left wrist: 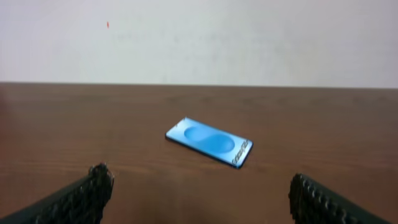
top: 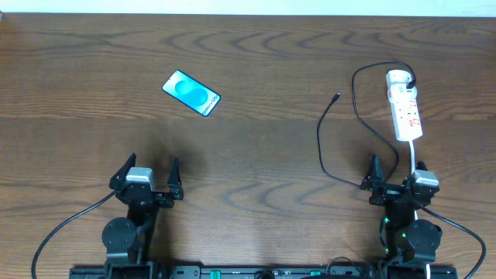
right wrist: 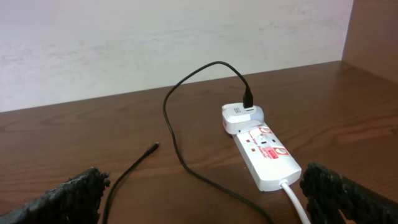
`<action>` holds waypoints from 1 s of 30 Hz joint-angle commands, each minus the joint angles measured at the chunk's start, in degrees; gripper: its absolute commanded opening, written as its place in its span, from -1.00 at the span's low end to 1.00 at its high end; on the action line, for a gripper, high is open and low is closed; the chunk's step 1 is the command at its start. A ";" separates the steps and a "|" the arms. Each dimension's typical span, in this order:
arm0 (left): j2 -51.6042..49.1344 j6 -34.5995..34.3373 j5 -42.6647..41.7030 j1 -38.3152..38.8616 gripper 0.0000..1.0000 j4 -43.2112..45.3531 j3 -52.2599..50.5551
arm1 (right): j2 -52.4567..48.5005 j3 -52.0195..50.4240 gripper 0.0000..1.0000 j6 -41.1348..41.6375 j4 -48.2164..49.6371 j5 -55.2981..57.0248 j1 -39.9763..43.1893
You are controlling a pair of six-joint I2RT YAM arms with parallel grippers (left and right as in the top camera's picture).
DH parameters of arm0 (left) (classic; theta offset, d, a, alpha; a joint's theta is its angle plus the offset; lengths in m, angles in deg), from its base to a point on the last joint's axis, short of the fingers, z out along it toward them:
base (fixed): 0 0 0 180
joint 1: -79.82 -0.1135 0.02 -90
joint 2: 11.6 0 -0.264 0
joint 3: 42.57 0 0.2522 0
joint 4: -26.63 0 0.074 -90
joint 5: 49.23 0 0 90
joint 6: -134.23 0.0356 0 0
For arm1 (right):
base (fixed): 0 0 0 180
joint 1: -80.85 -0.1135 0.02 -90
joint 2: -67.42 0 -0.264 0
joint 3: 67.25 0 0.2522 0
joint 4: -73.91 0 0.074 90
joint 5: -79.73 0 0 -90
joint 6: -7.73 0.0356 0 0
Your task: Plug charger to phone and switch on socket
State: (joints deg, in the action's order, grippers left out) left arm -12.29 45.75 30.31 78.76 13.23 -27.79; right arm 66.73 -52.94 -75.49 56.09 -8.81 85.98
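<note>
From overhead, the phone (top: pixel 191 93) is lying screen up and askew on the far left part of the desk (top: pixel 256 54). It is well ahead of the left fingers (top: pixel 176 177), which are standing wide apart and holding nothing. On the right, the socket (top: pixel 404 107) is lying lengthwise. The charger (top: pixel 319 143) is looping from its far end down past the right fingers (top: pixel 374 174), which are also spread wide and empty. The plug tip (top: pixel 335 98) is resting on bare desk left of the socket, well apart from the phone.

In the left wrist view, the phone (left wrist: pixel 209 142) is lying flat ahead of the open fingers (left wrist: pixel 87 196), with only desk between them.

In the right wrist view, the socket (right wrist: pixel 267 155) is sitting ahead to the right. The charger (right wrist: pixel 171 124) is arching up from its far end, and the plug tip (right wrist: pixel 153 147) is lying loose ahead of the parted fingers (right wrist: pixel 68 196).
</note>
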 commanded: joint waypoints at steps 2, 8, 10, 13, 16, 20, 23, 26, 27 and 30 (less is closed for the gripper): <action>0.35 0.17 -0.87 0.13 0.86 8.85 -0.74 | 0.39 -0.24 0.99 0.24 -0.04 0.09 0.17; 0.35 0.17 -0.87 0.13 0.86 26.71 -0.74 | 0.39 -0.24 0.99 0.24 -0.04 0.11 0.17; 0.35 0.17 -0.83 0.13 0.86 30.32 -0.72 | 0.39 -0.24 0.99 0.24 -0.04 0.11 0.17; 0.35 0.20 1.03 0.13 0.86 33.40 0.11 | 0.39 -0.24 0.99 0.24 -0.04 0.11 0.17; 0.00 0.24 5.14 0.13 0.86 33.40 2.08 | 0.39 -0.24 0.99 0.24 -0.04 0.09 0.17; -3.06 4.00 7.32 0.13 0.86 33.38 6.97 | 0.39 -0.24 0.99 0.24 -0.04 0.11 0.17; -8.66 4.07 7.30 0.13 0.86 33.35 12.63 | 0.39 -0.24 0.98 0.24 -0.04 0.11 0.17; -16.22 4.02 6.84 0.13 0.86 32.89 19.23 | 0.39 -0.24 0.99 0.24 -0.04 0.09 0.17; -17.79 4.00 6.58 0.13 0.86 32.63 20.68 | 0.39 -0.24 0.99 0.24 -0.04 0.11 0.17; -26.62 3.80 3.10 0.13 0.86 27.19 29.79 | 0.39 -0.24 0.99 0.24 -0.04 0.11 0.17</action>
State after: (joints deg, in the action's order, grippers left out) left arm -32.53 48.79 36.19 78.76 43.21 -5.35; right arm 66.79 -52.96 -75.49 56.07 -8.94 85.98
